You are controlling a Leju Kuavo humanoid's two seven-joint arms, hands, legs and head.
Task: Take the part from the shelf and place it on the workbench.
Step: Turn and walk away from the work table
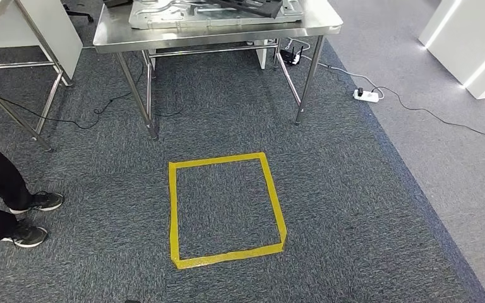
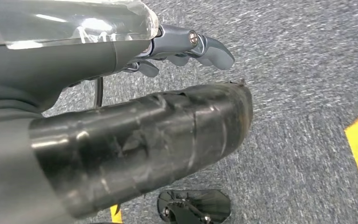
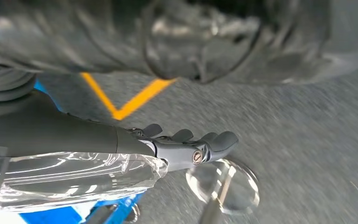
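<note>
Grey speckled carpet (image 1: 353, 208) spreads beneath the robot, marked by a square outline of yellow tape (image 1: 226, 208) directly ahead in the head view. Beyond the square stands a stainless-steel workbench on thin metal legs (image 1: 221, 35), and on its top lies a flat silver metal part with pressed ribs and cut-outs (image 1: 215, 12), with a dark piece across its far end. White power strip with a black cable (image 1: 367, 95) lies on the floor past the bench's right legs. At the far left, a person's dark trouser legs and black trainers with white soles (image 1: 28, 218) stand on the carpet, beside the legs of another metal-framed table (image 1: 19, 69).

Left hand (image 2: 186, 49), seen from its wrist camera, hangs above the carpet with its fingers open and nothing in them; a stretch of the yellow tape runs well apart from it. Right hand (image 3: 186, 144), blurred in its own wrist view, likewise hangs over the carpet with its fingers open and empty, a corner of yellow tape near it.
</note>
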